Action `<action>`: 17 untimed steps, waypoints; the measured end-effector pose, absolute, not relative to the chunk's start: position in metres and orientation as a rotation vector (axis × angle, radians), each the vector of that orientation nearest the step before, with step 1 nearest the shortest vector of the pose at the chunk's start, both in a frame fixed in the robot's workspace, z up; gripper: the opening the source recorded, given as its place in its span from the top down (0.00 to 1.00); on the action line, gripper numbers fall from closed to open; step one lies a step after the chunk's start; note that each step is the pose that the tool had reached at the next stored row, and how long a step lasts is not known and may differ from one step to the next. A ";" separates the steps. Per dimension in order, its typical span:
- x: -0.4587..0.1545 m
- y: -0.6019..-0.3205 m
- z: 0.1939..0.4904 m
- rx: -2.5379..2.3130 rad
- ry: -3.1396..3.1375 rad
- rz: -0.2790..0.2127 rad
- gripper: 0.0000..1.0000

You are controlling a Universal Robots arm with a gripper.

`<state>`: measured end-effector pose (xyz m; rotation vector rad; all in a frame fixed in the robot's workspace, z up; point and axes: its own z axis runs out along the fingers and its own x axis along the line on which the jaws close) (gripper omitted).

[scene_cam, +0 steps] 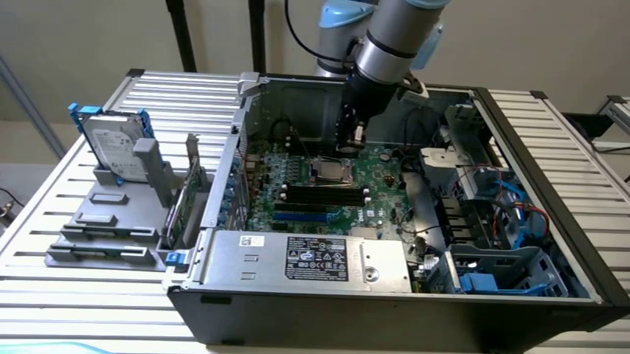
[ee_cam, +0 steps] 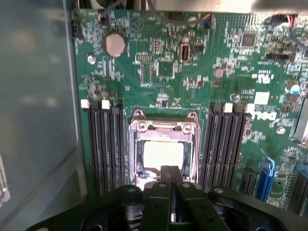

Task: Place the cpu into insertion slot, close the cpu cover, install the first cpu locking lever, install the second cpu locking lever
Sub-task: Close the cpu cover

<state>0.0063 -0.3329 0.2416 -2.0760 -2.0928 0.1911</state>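
Pincer [ee_cam: 169,170] seen closed, fingers pressed together, held over the insertion slot [ee_cam: 135,149] edge, pale cpu [ee_cam: 161,153] seated just beyond, memory slots [ee_cam: 103,144] flanking.

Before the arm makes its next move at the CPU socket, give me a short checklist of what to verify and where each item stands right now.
1. The cpu sits inside the insertion slot: ok.
2. The cpu cover lies flat over the chip: cannot tell.
3. Both locking levers are latched: cannot tell.
4. The gripper is lined up with the socket: ok, it hangs at the slot's edge.
5. The gripper carries nothing: ok, its fingers are shut together.
6. The gripper is clear of the memory slots: ok.
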 end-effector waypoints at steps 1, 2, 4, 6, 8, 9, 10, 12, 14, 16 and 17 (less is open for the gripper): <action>0.001 -0.333 0.241 -2.076 -2.093 0.191 0.89; -0.003 -0.333 0.241 -2.076 -2.093 0.191 0.89; -0.012 -0.333 0.239 -2.076 -2.093 0.191 0.89; -0.021 -0.333 0.236 -2.076 -2.093 0.191 0.89; -0.030 -0.333 0.232 -2.076 -2.093 0.191 0.89; -0.034 -0.333 0.231 -2.076 -2.093 0.191 0.89; -0.035 -0.333 0.229 -2.076 -2.093 0.191 0.89; -0.035 -0.333 0.225 -2.078 -2.091 0.191 0.89; -0.035 -0.333 0.222 -2.080 -2.088 0.190 0.89; -0.035 -0.333 0.218 -2.083 -2.085 0.190 0.89; -0.035 -0.333 0.217 -2.084 -2.084 0.190 0.89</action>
